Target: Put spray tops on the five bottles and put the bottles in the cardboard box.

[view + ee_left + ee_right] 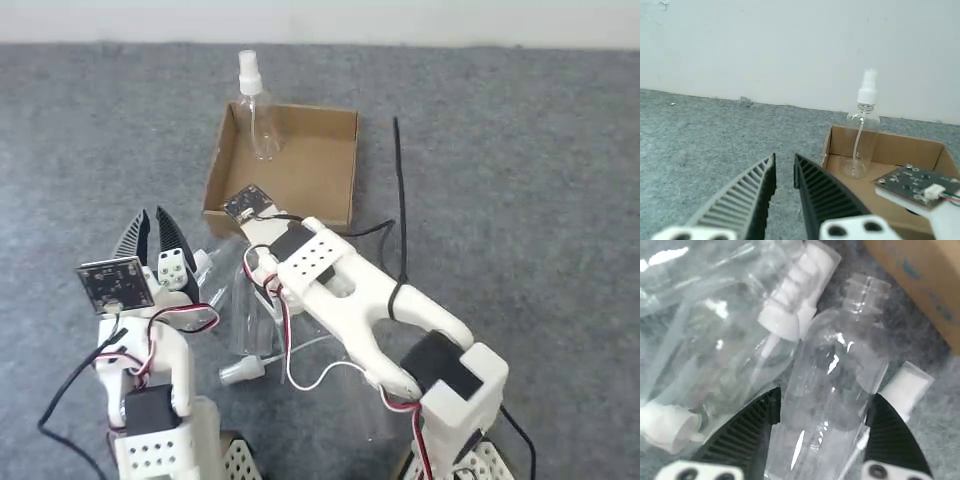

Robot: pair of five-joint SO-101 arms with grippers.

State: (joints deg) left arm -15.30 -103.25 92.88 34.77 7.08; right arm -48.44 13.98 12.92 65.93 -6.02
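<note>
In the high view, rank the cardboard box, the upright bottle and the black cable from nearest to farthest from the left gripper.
1. cardboard box, just beside the left gripper.
2. upright bottle, in the box's far corner.
3. black cable, beyond the box's other side.

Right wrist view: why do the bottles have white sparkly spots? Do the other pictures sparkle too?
Right wrist view: the capless bottle and the spray-topped bottle beside it catch white glints, likely room light bouncing off clear curved plastic. Left wrist view: the spray bottle standing in the cardboard box shines only faintly. High view: soft, even light, no glare on the carpet.
</note>
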